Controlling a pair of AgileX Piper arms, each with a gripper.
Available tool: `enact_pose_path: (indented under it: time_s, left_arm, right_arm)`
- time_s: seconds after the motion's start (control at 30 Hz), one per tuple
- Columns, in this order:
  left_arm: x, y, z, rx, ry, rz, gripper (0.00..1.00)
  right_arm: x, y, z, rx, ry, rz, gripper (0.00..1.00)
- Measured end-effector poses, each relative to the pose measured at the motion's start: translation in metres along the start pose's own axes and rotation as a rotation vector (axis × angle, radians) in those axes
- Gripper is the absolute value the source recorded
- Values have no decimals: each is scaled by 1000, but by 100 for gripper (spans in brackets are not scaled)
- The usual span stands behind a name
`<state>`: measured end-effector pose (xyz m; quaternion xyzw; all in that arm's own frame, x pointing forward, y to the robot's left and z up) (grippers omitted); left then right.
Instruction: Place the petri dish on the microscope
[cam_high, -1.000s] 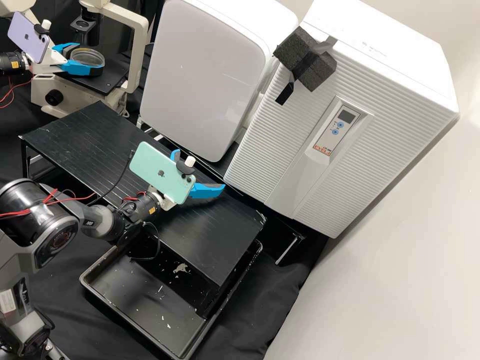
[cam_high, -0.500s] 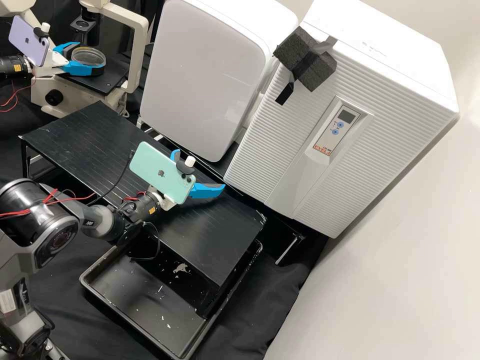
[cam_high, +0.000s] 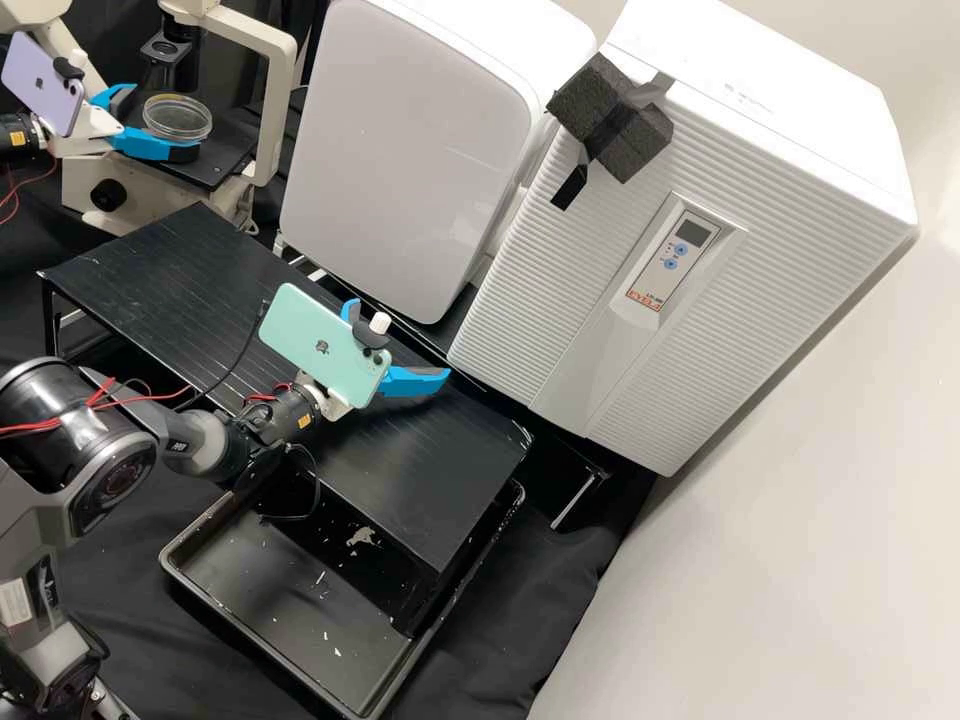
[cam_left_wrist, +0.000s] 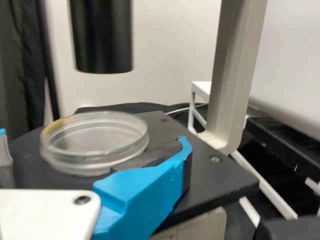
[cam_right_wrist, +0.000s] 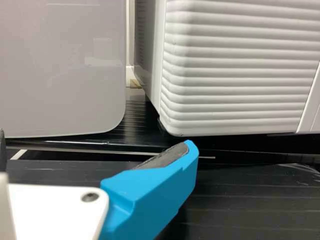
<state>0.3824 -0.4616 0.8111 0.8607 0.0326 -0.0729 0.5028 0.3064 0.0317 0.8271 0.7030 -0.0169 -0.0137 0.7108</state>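
While I stand looking across the bench, I see the petri dish (cam_high: 178, 117) at the upper left of the high view, lying flat on the black stage (cam_high: 218, 168) of the microscope (cam_high: 284, 100). It is a clear, round dish with a yellowish patch along its rim. In the left wrist view, a dark cylinder (cam_left_wrist: 102, 40) hangs above the stage level; I can't tell whether the dish is straight beneath it.

The left gripper (cam_high: 163, 122) is at the dish with its two blue fingers spread apart, not clamped on it. One finger reaches close along the dish's edge, and whether it touches, I can't tell. A purple phone (cam_high: 42, 84) is mounted on that gripper.

Near the middle of the high view, the right gripper (cam_high: 398, 340) hangs over a black slatted rack (cam_high: 180, 265), its fingers wide apart with nothing between them. It carries a mint green phone (cam_high: 318, 343).

A black tray (cam_high: 270, 590) with pale flecks lies below the rack, toward the bottom of the frame. Behind stand a smooth white cabinet (cam_high: 420, 150) and, on the right, a ribbed one (cam_high: 550, 280) with dark foam (cam_high: 620, 120) taped on.
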Motion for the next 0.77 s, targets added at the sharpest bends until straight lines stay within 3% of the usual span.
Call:
enact_pose_path:
  time_s: [0.17,0.27,0.33,0.43,0.5,0.77]
  left_arm:
    - [-26,2,1,21,26,-1,100]
    - [-45,5,1,32,51,25,100]
    - [-59,4,2,30,90,54,100]
    - [-79,4,8,9,154,160,100]
    - [-89,1,11,9,171,196,100]
    - [-113,-14,17,23,153,266,100]
  right_arm:
    - [0,0,0,0,0,0,100]
    - [0,0,0,0,0,0,100]
    - [0,0,0,0,0,0,100]
    - [0,0,0,0,0,0,100]
    - [0,0,0,0,0,0,100]
    - [0,0,0,0,0,0,100]
